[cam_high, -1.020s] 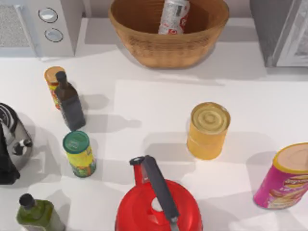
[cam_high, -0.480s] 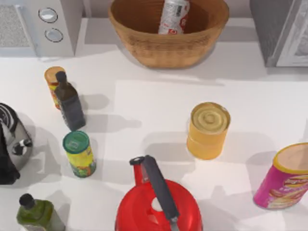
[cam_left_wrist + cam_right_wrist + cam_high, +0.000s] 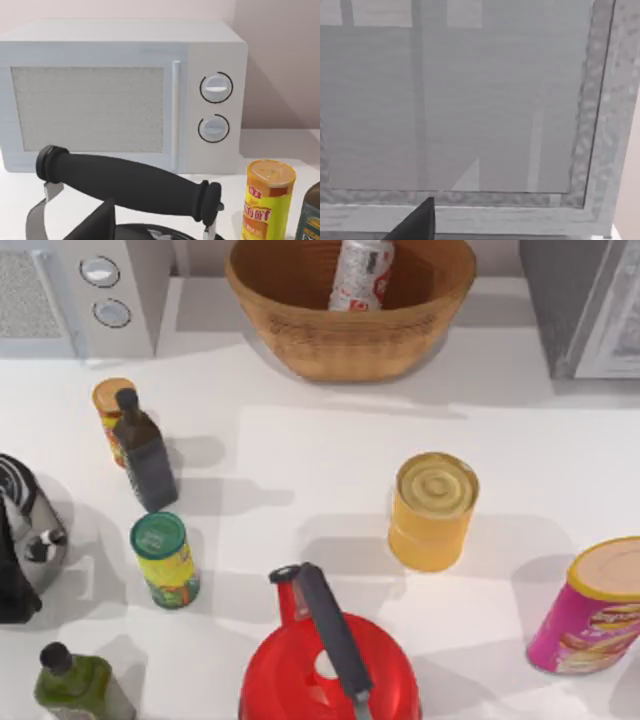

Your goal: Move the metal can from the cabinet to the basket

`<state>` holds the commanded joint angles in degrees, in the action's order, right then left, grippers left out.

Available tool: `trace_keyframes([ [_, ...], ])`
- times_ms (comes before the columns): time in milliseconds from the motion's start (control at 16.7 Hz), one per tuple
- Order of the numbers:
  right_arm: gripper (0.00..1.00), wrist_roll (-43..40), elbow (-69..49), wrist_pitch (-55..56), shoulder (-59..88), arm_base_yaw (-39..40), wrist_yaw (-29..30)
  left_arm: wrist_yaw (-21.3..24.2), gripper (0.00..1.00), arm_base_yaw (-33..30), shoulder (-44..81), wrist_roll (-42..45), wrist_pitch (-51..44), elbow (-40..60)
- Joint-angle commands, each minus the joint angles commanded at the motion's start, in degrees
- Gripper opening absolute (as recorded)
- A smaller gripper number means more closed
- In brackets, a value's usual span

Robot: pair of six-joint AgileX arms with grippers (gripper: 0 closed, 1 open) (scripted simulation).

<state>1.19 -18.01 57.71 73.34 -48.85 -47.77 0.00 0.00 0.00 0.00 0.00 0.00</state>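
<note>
Metal can [image 3: 361,273] stands inside basket [image 3: 300,330], away from cabinet [image 3: 575,300]; transfer judged complete. Right pincer faces the cabinet door; cannot tell either pincer's state.

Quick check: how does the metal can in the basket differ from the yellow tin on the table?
The metal can is slim and silver-white with red markings; the yellow tin is wider and plain yellow with a ribbed lid. The metal can leans inside the basket; the yellow tin stands upright on the table. Both are cylindrical containers.
</note>
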Motion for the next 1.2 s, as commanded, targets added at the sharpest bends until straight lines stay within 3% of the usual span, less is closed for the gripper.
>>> trace_keyframes([
  [300,1.00,0.4,-2.9,10.5,14.1,-9.0,-9.1,0.0,1.00,0.0,0.0,0.0,0.0,0.0],
  [720,1.00,0.4,-2.8,11.3,15.4,-9.6,-10.0,0.0,1.00,0.0,0.0,0.0,0.0,0.0],
  [960,1.00,0.6,-8.1,5.6,14.0,-9.6,-10.2,0.0,1.00,0.0,0.0,0.0,0.0,0.0],
  [1200,1.00,0.8,-19.7,-7.9,11.5,-9.7,-10.3,0.0,1.00,0.0,0.0,0.0,0.0,0.0],
])
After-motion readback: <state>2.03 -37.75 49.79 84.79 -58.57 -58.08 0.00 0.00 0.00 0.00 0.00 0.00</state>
